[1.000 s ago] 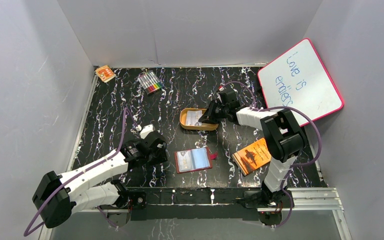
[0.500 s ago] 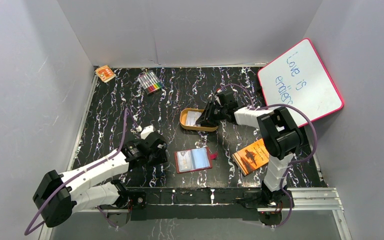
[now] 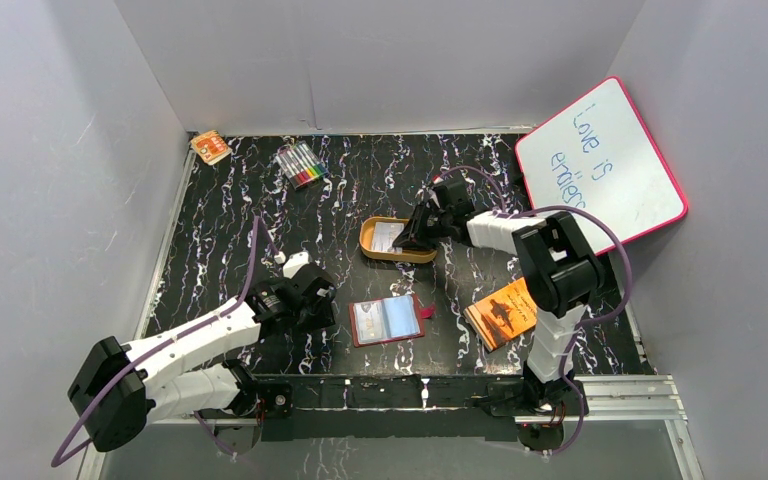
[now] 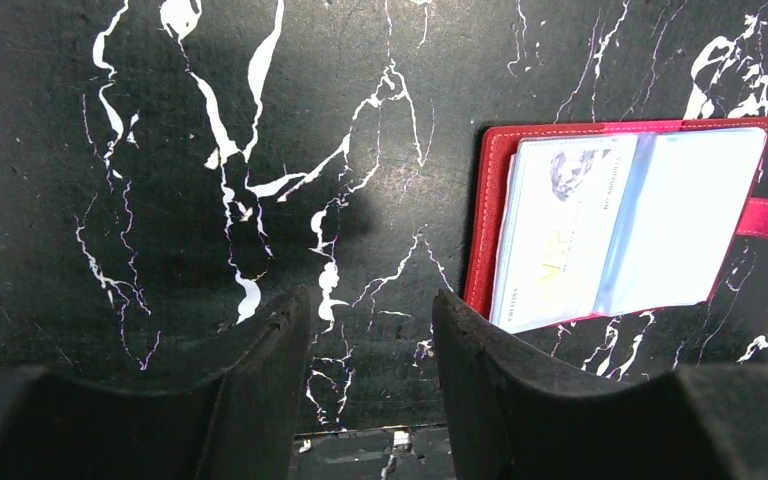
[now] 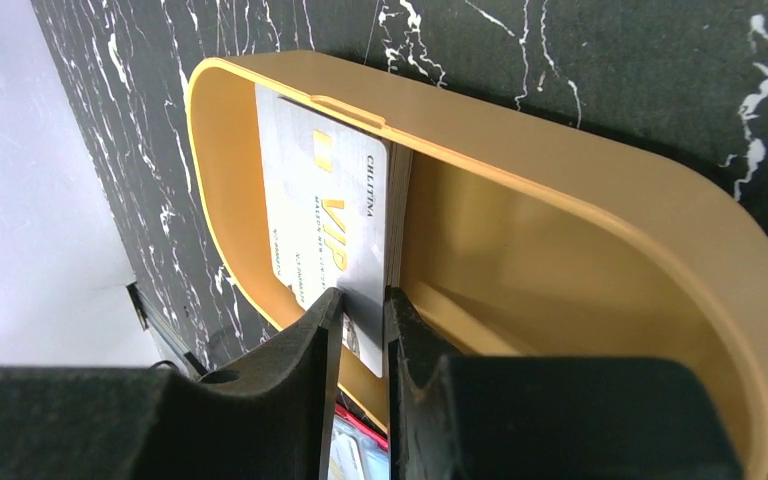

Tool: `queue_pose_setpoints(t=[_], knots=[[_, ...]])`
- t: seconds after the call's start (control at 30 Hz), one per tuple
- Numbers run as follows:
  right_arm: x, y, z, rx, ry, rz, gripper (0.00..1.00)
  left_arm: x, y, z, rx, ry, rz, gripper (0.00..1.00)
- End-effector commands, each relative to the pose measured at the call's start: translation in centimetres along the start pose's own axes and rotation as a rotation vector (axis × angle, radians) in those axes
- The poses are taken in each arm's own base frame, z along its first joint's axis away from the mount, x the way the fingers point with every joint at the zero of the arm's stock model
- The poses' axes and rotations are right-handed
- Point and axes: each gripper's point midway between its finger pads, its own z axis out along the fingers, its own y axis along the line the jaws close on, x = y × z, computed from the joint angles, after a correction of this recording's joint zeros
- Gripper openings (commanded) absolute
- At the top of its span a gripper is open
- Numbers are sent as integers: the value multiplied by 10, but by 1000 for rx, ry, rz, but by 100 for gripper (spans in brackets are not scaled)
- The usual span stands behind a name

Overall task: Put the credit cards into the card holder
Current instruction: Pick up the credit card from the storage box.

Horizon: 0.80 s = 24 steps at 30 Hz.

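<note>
The card holder [image 3: 387, 320] lies open on the black marbled table, red edge [image 4: 485, 220] and closing tab showing, with one credit card [image 4: 560, 230] in its left clear pocket. My left gripper [image 4: 370, 300] hovers open just left of it, with only table between the fingers. Further credit cards [image 5: 325, 215] lie flat as a stack inside the orange oval tin [image 5: 580, 200]. My right gripper [image 5: 362, 298] reaches into that tin [image 3: 397, 255], one finger over the stack's top face, the other beside its edge.
An orange booklet [image 3: 503, 312] lies right of the card holder. A pink-framed whiteboard [image 3: 600, 160] leans at the far right. A pack of markers [image 3: 300, 164] and a small orange box [image 3: 210, 147] sit at the back left. Grey walls enclose the table.
My right gripper stayed almost in place over the tin; its jaws widened, then narrowed onto the card stack. The left arm stayed almost still.
</note>
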Motion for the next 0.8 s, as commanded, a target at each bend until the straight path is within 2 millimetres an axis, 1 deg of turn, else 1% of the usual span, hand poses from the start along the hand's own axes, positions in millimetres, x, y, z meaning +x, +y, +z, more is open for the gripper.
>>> queue_pose_setpoints(t=[0.0, 0.2, 0.4, 0.5, 0.77], knots=[[-8, 2, -11, 16, -57, -18, 27, -5, -2, -2, -1, -14, 15, 46], [-12, 2, -16, 19, -78, -16, 27, -6, -2, -3, -1, -17, 19, 46], [-10, -1, -17, 21, -72, -6, 27, -6, -3, -3, 0, -16, 21, 46], [-10, -2, -19, 21, -76, -2, 24, -6, -3, -3, 1, -16, 20, 46], [-12, 0, -25, 10, -87, 1, 21, -5, -2, -3, 0, -16, 16, 46]])
